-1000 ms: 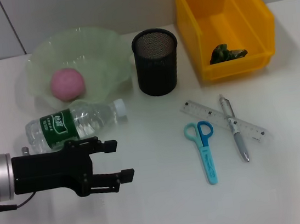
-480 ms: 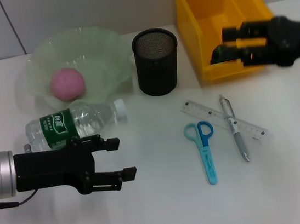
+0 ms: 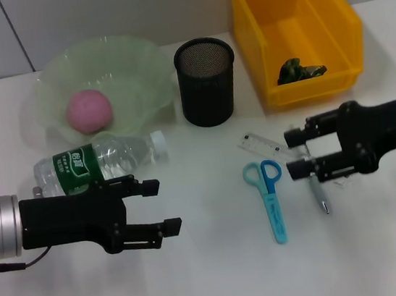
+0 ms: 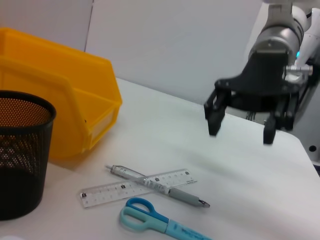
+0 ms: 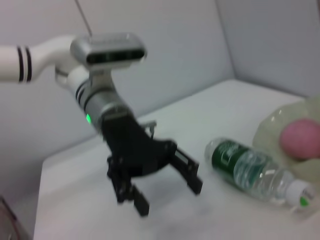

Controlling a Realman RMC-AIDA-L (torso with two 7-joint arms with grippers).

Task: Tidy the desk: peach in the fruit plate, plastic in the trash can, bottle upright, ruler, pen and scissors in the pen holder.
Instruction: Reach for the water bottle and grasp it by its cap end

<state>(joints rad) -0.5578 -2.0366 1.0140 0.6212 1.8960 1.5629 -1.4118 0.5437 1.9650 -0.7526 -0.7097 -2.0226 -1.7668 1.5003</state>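
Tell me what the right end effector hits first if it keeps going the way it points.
Probably the left gripper, opposite the right end effector; its height above the table is unclear.

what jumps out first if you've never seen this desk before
The bright yellow bin at the back right, with crumpled green plastic inside. In front of it the right gripper hovers open over the pen and ruler, beside the blue scissors. The left gripper hangs open by the lying bottle.

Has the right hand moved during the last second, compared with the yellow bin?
Yes. The right hand has come down from beside the yellow bin toward the near side, now open above the pen and ruler.
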